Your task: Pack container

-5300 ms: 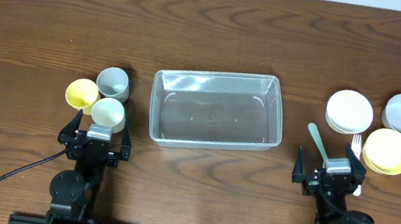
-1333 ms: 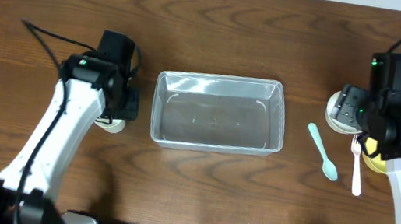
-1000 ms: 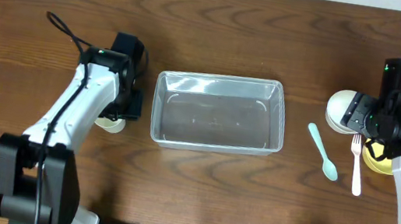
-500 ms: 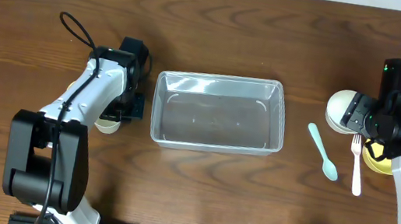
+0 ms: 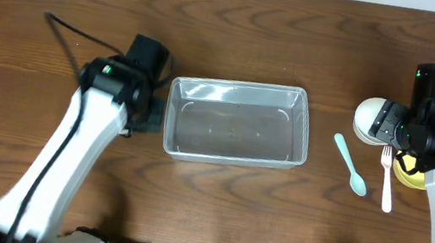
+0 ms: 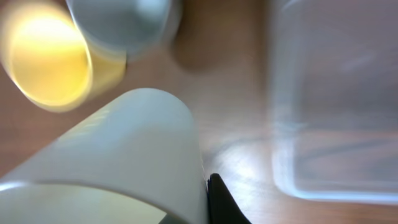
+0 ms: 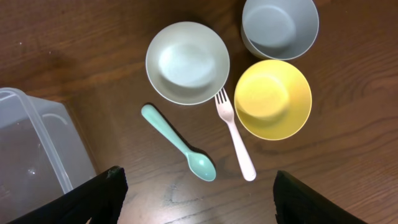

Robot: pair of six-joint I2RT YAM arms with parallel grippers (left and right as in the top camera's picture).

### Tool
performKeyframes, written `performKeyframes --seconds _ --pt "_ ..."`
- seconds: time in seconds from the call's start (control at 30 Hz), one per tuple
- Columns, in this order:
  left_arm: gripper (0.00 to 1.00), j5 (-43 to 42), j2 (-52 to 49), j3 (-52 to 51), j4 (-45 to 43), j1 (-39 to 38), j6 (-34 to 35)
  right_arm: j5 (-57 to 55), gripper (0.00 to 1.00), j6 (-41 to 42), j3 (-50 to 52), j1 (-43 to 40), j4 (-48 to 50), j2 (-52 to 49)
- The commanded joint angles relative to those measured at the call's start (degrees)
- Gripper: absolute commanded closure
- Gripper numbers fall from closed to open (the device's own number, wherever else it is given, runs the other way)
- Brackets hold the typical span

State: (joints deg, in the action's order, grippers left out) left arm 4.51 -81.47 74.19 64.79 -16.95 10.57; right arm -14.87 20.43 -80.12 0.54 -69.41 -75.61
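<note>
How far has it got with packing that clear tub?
Barely started. Nothing looks done: the container is empty. In hand: the left jaws are shut on a pale cup beside it. The right jaws are open and hold nothing. Left to pack: the yellow cup, grey cup, white bowl, yellow bowl, grey bowl, teal spoon and white fork all lie outside.

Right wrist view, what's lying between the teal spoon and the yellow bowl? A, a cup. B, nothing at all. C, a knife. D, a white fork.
D: a white fork lies between the teal spoon and the yellow bowl, its prongs pointing up towards the bowls.
</note>
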Motion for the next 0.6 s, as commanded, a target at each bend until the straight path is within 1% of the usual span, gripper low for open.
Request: performKeyframes --seconds 0.0,0.1,0.17,0.27,0.43,0.57 --pt "0.94 0.50 5.44 3.91 -3.45 -4.61 0.61 -0.74 0.23 0.70 0.33 -0.44 -0.07 -0.04" --pt "0.94 0.48 5.68 4.26 -8.59 -6.82 0.20 -0.76 0.23 0.70 0.33 -0.44 -0.07 -0.04" --pt "0.94 0.26 3.91 4.26 -11.63 -7.91 0.17 -0.76 0.23 0.70 0.33 -0.44 -0.07 -0.04" --pt "0.94 -3.28 -0.35 4.26 -14.93 -8.83 -0.85 -0.74 0.22 0.70 0.33 -0.44 -0.11 -0.04" --pt "0.94 -6.62 -9.03 4.26 -18.12 -9.68 -0.83 -0.76 0.22 0.52 0.33 -0.44 -0.24 -0.04" --pt "0.94 -6.91 -14.88 4.26 -19.12 -10.03 -0.85 -0.76 0.22 0.52 0.33 -0.44 -0.24 -0.04"
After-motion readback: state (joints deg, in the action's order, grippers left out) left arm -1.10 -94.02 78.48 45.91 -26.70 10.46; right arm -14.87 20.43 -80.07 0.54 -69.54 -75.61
